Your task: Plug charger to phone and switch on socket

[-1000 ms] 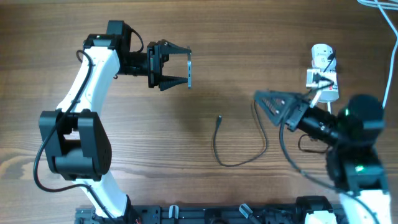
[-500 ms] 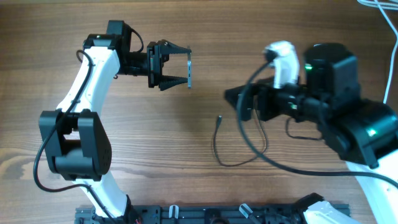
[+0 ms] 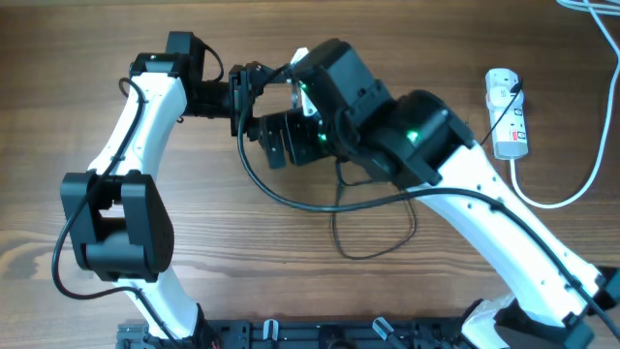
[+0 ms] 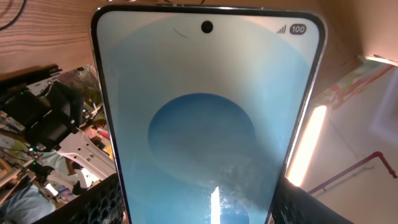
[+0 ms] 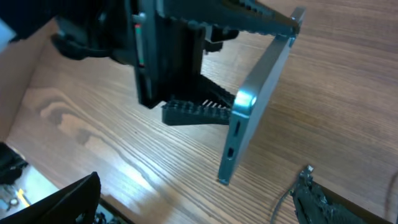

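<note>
On the wooden worktop (image 3: 242,281), your charger (image 3: 373,250) lay loose near the centre and the socket (image 3: 507,116) sat far right. Your left tool (image 5: 266,59) gripped the phone (image 4: 208,124) on edge above the wood. Your right tool (image 5: 189,202) hovered beside it, spread wide, holding nothing.

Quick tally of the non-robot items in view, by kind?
Phone: 1
Charger cable: 1
Power strip: 1
Total: 3
</note>
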Action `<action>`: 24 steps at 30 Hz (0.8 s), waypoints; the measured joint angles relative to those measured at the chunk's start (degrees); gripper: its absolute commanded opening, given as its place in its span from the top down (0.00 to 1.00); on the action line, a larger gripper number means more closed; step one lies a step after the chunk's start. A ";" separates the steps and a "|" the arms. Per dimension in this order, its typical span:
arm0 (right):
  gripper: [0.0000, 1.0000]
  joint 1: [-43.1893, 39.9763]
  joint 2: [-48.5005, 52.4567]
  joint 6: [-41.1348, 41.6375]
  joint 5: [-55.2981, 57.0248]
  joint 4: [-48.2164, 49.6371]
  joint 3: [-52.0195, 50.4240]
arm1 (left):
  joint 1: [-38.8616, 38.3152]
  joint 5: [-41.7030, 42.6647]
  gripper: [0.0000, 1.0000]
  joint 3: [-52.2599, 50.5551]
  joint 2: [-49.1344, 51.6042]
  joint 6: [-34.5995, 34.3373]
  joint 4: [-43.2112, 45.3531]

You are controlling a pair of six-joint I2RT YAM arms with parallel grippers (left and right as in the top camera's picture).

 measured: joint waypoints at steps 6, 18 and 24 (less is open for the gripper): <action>0.01 0.00 1.51 6.99 7.34 -0.76 0.15 | 0.00 0.00 0.28 0.00 0.00 0.00 0.00; 0.37 3.02 5.42 12.28 18.23 1.75 0.28 | 0.00 0.00 0.28 0.00 0.00 0.00 0.00; 0.53 3.02 5.42 12.74 18.75 1.88 0.31 | 0.00 -0.02 0.28 0.00 0.00 0.00 0.00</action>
